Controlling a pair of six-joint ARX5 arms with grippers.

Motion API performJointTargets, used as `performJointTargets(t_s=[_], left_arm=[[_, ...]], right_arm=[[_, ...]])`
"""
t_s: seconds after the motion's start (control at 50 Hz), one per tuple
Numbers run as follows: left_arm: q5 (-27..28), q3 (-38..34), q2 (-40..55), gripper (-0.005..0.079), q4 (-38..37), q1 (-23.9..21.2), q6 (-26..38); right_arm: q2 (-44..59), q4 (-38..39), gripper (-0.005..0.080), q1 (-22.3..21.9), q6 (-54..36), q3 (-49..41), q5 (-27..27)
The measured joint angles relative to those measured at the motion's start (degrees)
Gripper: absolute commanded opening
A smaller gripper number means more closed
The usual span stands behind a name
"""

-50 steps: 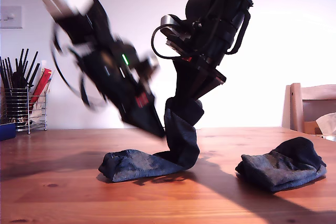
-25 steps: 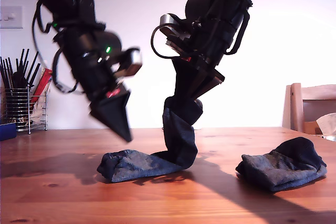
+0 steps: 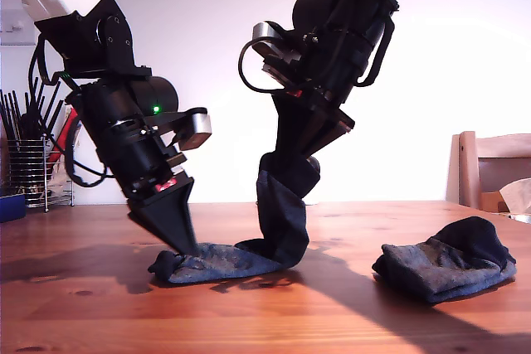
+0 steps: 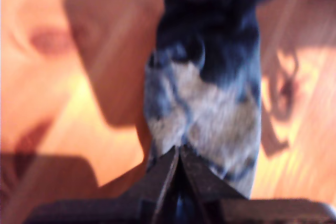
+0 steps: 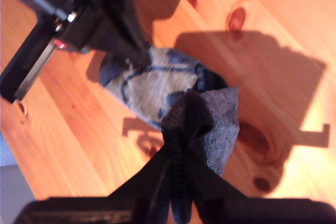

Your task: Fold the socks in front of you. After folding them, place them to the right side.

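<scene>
Two robot arms work a dark sock [image 3: 278,221] on a wooden desk [image 3: 83,304]. My second gripper [image 3: 292,155], at the centre of the exterior view, is clamped on one end of the sock and holds it raised, so the fabric hangs down and trails flat along the desk toward the exterior view's left. My first gripper [image 3: 184,246], on the exterior view's left, has its tip down on the far end of that sock at the desk surface; in the blurred first wrist view its jaws stand together at the sock's edge [image 4: 210,108], apparently pinching it. A folded sock [image 3: 444,263] lies apart on the desk toward the exterior view's right. A wire rack [image 3: 37,172] of utensils stands at the exterior view's left edge, a chair [image 3: 489,172] at its right.
</scene>
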Motion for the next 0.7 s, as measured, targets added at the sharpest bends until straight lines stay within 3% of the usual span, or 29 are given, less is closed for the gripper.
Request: performJointTargets(t_s=[0.44, 0.7], left_arm=[[1.33, 0.0, 0.61, -0.002, 1.92, -2.97, -1.31], [-3.28, 0.09, 2.01, -0.002, 6.19, -4.48, -1.64]], right_arm=[[0.0, -2.95, -0.001, -0.5, -0.24, 2.29, 1.27], [0.0, -4.31, -0.001, -1.18, -0.24, 5.31, 1.36]])
